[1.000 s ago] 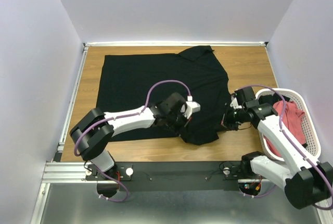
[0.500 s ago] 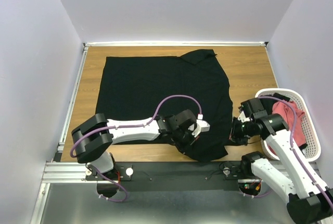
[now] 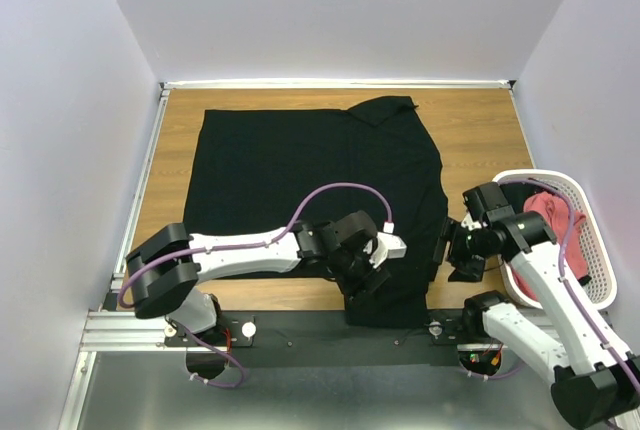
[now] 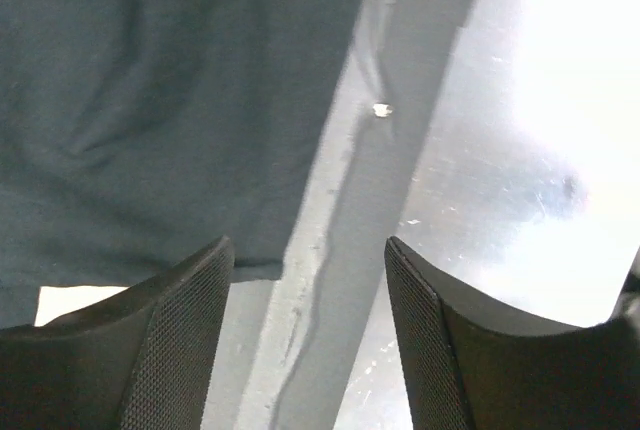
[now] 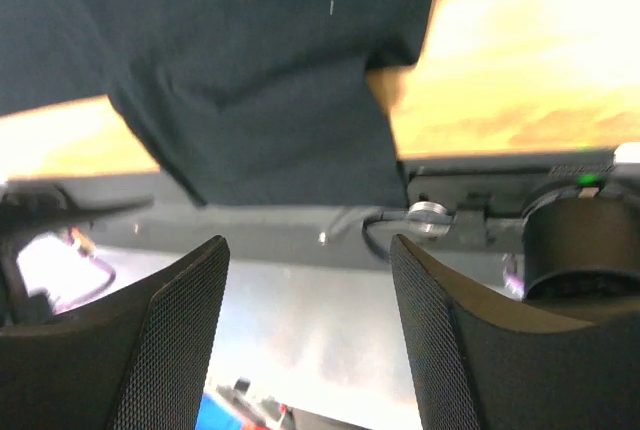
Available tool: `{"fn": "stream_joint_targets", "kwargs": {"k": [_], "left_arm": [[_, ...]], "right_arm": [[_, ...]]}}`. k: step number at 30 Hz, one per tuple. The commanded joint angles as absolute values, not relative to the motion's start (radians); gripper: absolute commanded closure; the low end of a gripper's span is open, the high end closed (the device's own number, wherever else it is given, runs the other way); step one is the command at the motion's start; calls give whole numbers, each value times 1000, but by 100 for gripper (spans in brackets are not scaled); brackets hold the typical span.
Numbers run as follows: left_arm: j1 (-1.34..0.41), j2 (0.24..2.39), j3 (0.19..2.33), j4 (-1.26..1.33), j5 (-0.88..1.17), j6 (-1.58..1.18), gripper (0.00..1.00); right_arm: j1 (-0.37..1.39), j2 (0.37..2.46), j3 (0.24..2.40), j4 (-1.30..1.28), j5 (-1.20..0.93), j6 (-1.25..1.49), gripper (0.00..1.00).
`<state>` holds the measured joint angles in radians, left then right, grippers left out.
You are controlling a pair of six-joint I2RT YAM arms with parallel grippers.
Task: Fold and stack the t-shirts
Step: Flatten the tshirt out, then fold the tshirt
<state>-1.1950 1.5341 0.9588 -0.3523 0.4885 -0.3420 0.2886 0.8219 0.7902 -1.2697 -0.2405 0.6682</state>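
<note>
under left claw (image 4: 307, 250), black t-shirt (image 4: 150, 100)

Matt black cloth t-shirt (image 3: 280, 160), wood table (image 3: 480, 125)

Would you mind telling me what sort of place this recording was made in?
Probably a lab robot cell, not a home: plain white walls box in a wooden table, the left arm and right arm are bolted to a metal rail, and a black t-shirt lies spread out.

No legible text, label, brand or number anywhere
</note>
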Motion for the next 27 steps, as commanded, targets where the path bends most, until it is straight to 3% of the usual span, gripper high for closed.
{"fn": "stream_joint_targets", "kwargs": {"k": [1,6,15,21,27], "left_arm": [[-1213,1459,974,-377,549,-275,24],[-1085,1411,945,-361,485,-356,24],[-524,1428,855,-310,321,-402,26],[-215,1454,862,-246,259,-436,26],[-58,1621,968,-229,206,-436,26]], "right_arm": [[295,889,824,-1172,-127,653,26],[293,1012,778,-920,-104,658,28],[184,1342,827,-589,-21,589,33],[163,1474,957,-459,-6,485,34],[153,1709,1110,-373,-6,453,34]]}}
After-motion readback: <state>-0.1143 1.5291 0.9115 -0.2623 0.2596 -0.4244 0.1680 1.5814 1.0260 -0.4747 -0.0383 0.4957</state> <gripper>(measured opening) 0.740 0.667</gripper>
